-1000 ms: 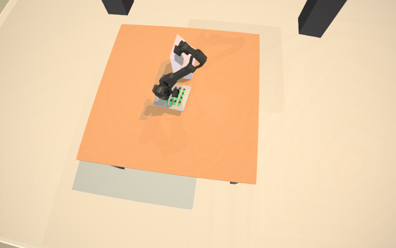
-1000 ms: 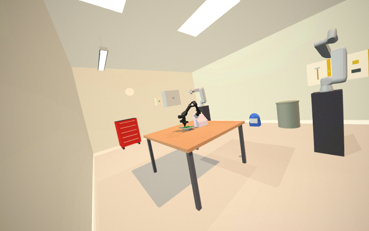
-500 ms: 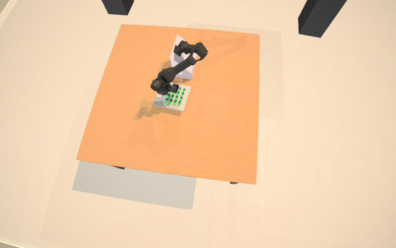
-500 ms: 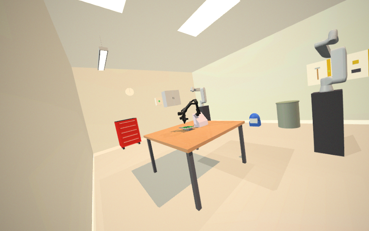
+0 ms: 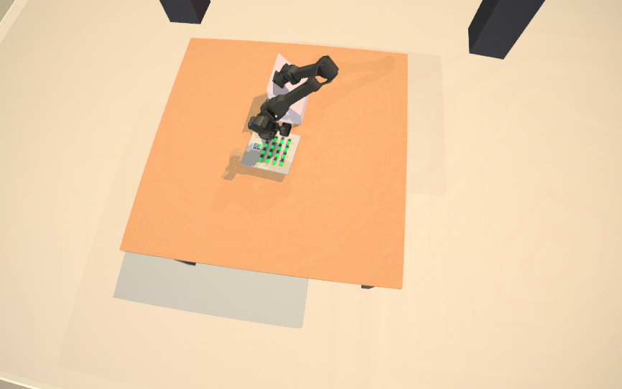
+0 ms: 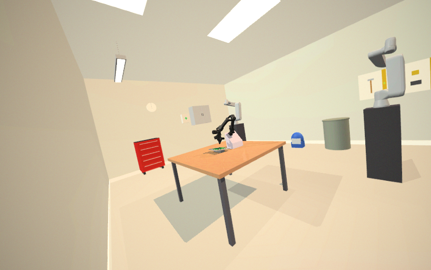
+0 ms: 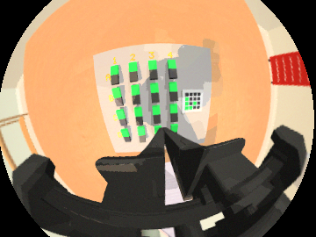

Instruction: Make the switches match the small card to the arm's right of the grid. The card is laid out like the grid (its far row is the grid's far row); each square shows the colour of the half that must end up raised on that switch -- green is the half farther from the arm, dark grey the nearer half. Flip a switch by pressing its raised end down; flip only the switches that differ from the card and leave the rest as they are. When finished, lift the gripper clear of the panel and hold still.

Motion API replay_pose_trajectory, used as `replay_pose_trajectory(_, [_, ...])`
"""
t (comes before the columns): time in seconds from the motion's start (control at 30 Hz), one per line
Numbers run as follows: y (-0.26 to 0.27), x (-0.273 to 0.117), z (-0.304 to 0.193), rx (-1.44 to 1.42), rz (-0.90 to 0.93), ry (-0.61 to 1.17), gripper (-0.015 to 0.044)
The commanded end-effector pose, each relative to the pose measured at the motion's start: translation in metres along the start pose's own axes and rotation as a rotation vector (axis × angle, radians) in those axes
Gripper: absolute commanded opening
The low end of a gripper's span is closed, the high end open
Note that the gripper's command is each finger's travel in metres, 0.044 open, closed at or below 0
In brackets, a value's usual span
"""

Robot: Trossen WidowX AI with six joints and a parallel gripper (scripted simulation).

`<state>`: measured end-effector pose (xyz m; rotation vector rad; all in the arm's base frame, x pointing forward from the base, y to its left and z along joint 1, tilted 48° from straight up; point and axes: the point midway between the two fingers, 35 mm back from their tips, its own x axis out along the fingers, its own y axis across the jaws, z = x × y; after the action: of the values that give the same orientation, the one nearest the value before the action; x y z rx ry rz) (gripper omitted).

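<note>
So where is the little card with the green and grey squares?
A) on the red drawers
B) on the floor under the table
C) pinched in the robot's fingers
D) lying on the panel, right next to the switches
D: the wrist view shows the small card lying flat on the pale panel, just beside the grid of switches, while the gripper is shut and holds nothing.

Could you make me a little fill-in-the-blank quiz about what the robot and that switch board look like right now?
1. The jaws of the gripper are ____.
2. The switch panel lies on an ____ table.
3. The small card sits on the wrist view's ____ side of the switches.

Missing words: shut; orange; right
</note>
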<state>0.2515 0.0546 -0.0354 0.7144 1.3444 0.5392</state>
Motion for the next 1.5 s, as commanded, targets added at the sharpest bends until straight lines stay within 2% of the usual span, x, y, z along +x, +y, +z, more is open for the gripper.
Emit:
replay_pose_trajectory(0.0, [0.003,0.022,-0.006,0.005,0.009,-0.001,0.0])
replay_pose_trajectory(0.7, [0.004,0.051,-0.007,0.005,0.012,-0.005,0.0])
replay_pose_trajectory(1.47, [0.004,0.052,-0.007,0.005,0.012,-0.005,0.0])
